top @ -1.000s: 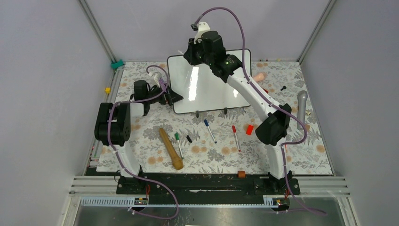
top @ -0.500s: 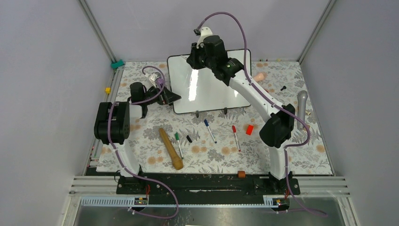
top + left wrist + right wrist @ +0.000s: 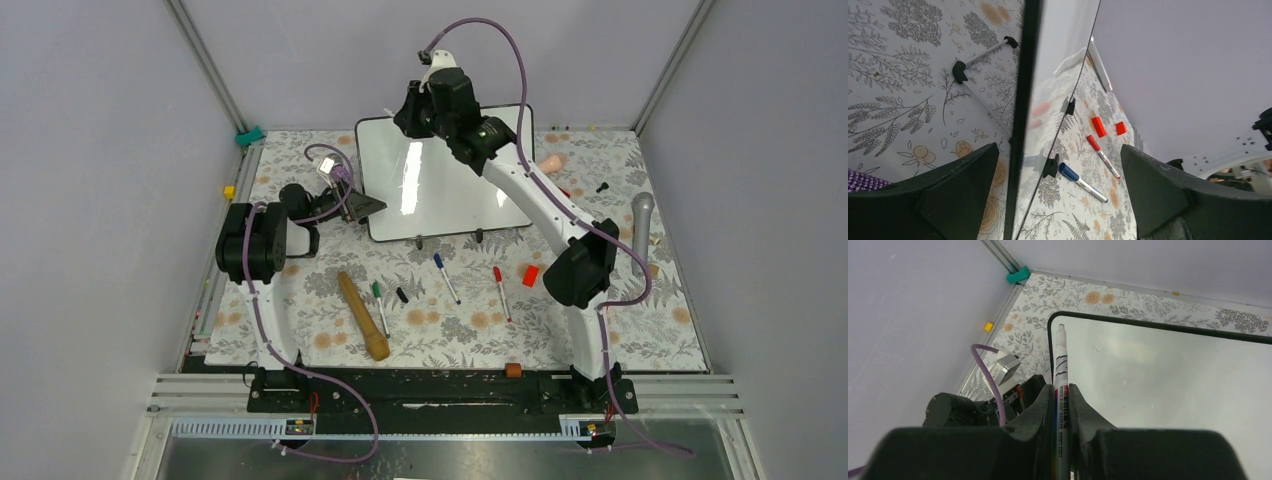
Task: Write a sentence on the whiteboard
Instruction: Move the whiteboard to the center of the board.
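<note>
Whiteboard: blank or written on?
Blank where visible: the whiteboard shows only glare, no letters, in top and right wrist views; the right arm hides part.

- We look into a booth closed by plain, pale grey-lilac walls (image 3: 90, 200) on the left, back and right.
- Slim aluminium posts (image 3: 205, 62) run up the two back corners.
- We see a table (image 3: 450, 325) under a white cloth printed with grey leaves and orange flowers.
- A teal clip (image 3: 247, 134) sits at the back left corner.
- A ribbed silver rail (image 3: 680, 392) lines the near edge, with a dark shiny surface (image 3: 450, 460) below.
- The light is soft and even.
</note>
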Controlling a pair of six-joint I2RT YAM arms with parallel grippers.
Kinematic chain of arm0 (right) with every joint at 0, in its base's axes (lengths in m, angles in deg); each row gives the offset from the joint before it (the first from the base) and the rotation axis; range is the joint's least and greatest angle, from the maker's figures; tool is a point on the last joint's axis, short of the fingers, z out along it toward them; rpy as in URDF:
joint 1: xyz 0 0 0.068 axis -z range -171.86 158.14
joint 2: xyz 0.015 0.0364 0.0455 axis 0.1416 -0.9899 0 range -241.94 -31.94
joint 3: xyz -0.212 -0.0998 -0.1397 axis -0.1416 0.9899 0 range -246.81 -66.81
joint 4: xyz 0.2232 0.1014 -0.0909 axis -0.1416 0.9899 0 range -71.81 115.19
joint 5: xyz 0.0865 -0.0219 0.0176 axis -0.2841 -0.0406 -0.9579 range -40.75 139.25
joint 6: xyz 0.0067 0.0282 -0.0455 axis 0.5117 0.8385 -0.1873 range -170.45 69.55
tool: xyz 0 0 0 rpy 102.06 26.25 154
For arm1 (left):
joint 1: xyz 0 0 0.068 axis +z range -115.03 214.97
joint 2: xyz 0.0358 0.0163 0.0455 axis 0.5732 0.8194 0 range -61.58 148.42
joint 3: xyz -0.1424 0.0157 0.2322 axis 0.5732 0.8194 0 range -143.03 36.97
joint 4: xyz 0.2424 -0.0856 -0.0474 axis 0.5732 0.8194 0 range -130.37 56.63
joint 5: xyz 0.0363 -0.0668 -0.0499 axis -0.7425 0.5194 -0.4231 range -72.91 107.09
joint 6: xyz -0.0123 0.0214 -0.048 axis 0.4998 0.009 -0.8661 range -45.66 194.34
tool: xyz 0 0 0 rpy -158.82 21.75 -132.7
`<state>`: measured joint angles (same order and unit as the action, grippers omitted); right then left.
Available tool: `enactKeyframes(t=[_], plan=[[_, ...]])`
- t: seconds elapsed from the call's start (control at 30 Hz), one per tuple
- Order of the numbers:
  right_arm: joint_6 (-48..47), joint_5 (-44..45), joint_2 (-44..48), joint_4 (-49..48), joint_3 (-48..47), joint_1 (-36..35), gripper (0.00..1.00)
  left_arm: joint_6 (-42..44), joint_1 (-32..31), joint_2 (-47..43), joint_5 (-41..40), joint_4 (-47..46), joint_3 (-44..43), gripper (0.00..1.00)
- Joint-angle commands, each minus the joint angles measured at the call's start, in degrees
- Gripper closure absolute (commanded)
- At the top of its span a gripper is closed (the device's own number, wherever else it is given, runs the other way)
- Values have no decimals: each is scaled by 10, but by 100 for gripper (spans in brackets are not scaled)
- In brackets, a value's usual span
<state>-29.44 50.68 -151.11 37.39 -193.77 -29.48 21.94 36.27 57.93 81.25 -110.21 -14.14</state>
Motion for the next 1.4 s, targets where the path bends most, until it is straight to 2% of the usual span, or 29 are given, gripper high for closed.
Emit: enactKeyframes(t=[0.0, 0.1, 0.23, 0.3, 0.37, 0.53, 0.63, 0.7, 1.1, 1.23, 1.37], plan=[[16, 16, -24, 18, -50, -5, 100, -96, 6, 22, 38, -146, -26, 12], [14, 19, -23, 16, -49, -7, 100, -82, 10, 10, 23, -140, -11, 21], [7, 28, -22, 15, -46, -8, 100, -111, 12, 32, 24, -143, -29, 55], [6, 27, -24, 11, -47, -9, 100, -120, 12, 38, 20, -144, -31, 65], [6, 24, -29, 5, -51, -9, 100, -122, 12, 41, 22, -144, -32, 70], [8, 18, -43, 4, -72, -12, 100, -128, 12, 49, 26, -144, -33, 76], [9, 16, -44, 4, -72, -13, 100, -132, 12, 55, 29, -144, -31, 84], [6, 18, -40, 4, -68, -12, 100, -133, 12, 56, 34, -144, -34, 100], [-29, 69, 55, -19, 48, 0, 100, -134, 4, 54, 56, -144, -39, 100], [0, 58, 103, -41, 109, 44, 100, -139, -7, 60, 73, -144, -53, 100], [38, 14, 152, -86, 197, 120, 100, -135, -10, 59, 81, -144, -54, 100]])
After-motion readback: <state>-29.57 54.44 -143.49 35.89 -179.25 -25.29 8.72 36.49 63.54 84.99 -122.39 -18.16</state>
